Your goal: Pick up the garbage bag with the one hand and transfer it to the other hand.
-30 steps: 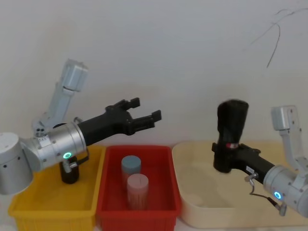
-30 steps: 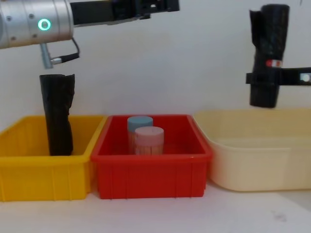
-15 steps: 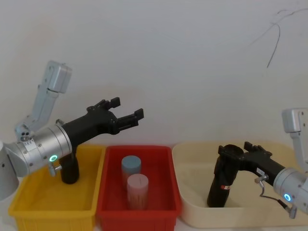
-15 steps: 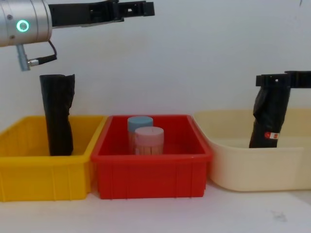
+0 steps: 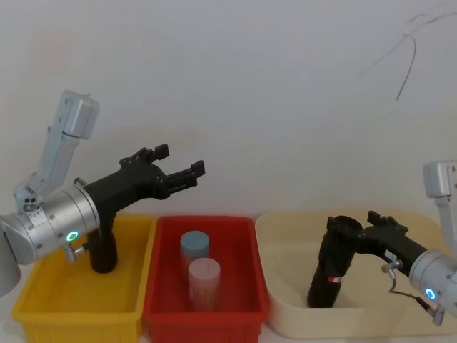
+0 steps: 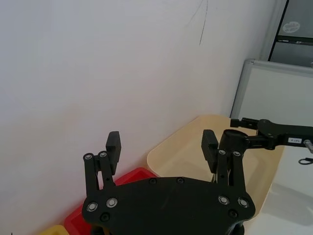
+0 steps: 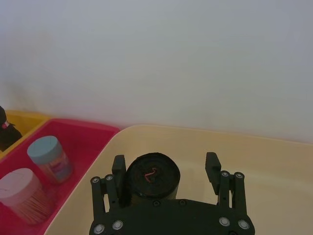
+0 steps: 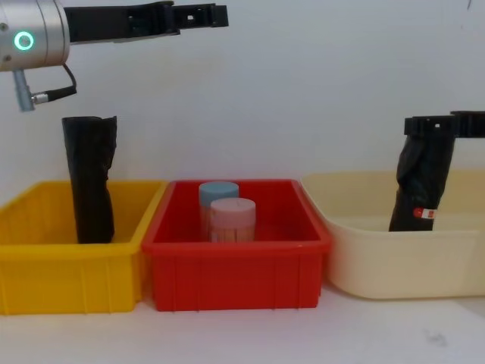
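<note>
A taller black roll [image 8: 89, 178] is stood in the yellow bin [image 8: 68, 280]. A blue-lidded jar [image 5: 194, 244] and a pink-lidded jar [image 5: 204, 275] are kept in the red bin [image 8: 235, 277] beside the cream tub [image 8: 394, 265]. The garbage bag [image 8: 420, 186] is stood slightly tilted inside that tub. Its crinkled top is flanked by the spread, unclamped fingers of the right hand [image 5: 355, 225]. The left hand [image 5: 178, 158] is held open above the bins, well apart from the bag.

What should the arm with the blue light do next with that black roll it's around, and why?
Probably lift the right gripper straight up, off the garbage bag. Its fingers stand open around the bag's top, with a gap on one side, and the bag's lower end is down in the cream tub, leaning slightly, so it seems to be set down. The left gripper hovers open, high on the other side.
</note>
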